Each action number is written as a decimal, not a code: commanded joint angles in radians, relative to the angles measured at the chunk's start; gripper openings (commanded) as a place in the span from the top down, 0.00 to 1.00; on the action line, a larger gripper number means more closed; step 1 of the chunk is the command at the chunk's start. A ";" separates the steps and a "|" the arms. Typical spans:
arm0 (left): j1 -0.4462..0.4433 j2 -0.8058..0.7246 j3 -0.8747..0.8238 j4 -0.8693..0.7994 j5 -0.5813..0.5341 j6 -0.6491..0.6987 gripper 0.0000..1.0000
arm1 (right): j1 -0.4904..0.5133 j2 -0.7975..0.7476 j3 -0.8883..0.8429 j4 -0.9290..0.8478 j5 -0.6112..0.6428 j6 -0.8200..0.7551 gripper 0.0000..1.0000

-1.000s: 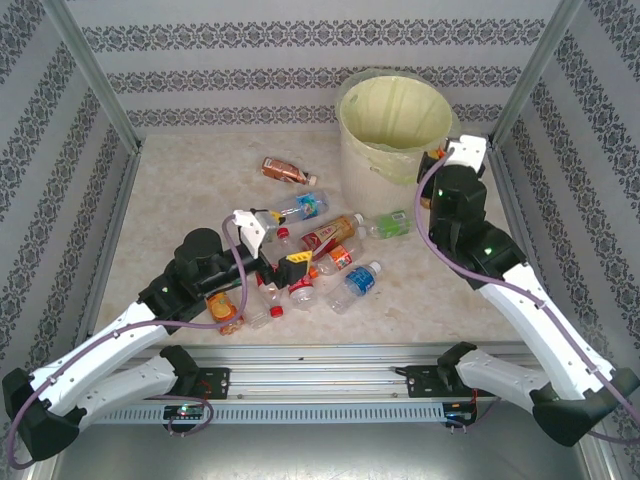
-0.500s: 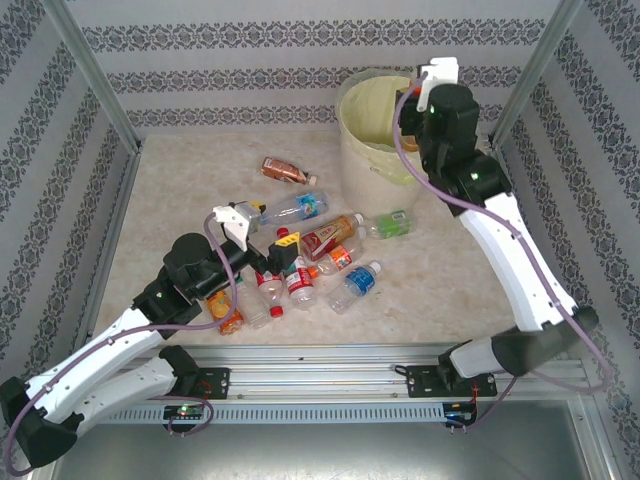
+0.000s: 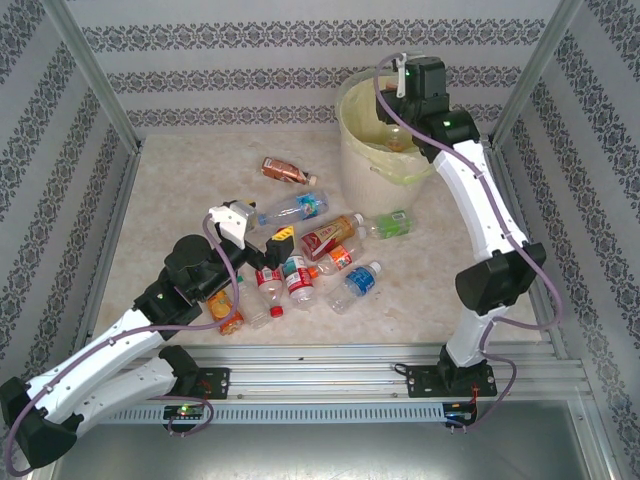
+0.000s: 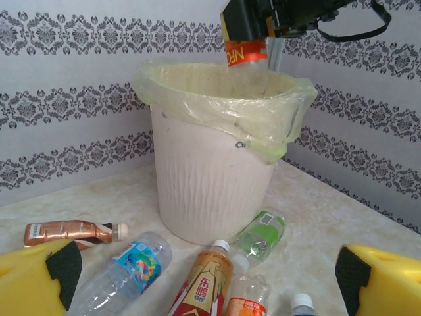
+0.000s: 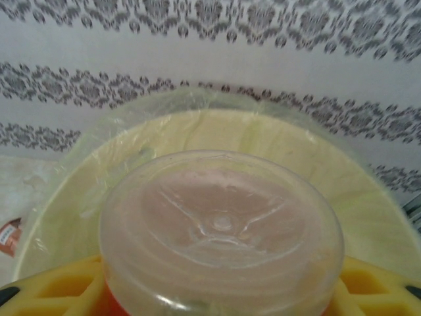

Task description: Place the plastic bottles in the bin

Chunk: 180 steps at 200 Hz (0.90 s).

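Left claw hung released, gripping nothing, above the bottle pile at near-centre of the table. A brown-label bottle lay apart, farther back. We judged the pile's left edge had the most room for a later pick. A green-label bottle lay just beside the bin wall, tight there. Right claw was clenched on an orange-label bottle over the bin mouth. We'd release it centred, clear of the bag lip, then lift straight up, since the right wall sat close.
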 commanded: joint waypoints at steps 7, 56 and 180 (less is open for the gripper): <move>0.015 -0.023 -0.019 0.078 -0.007 0.019 0.00 | -0.026 0.057 0.066 -0.085 -0.092 0.050 0.43; 0.014 -0.045 -0.036 0.101 -0.004 0.025 0.00 | -0.038 0.178 0.175 -0.200 -0.157 0.063 0.41; 0.015 -0.042 -0.026 0.071 0.056 0.049 0.00 | -0.056 0.228 0.330 -0.299 -0.236 0.138 0.18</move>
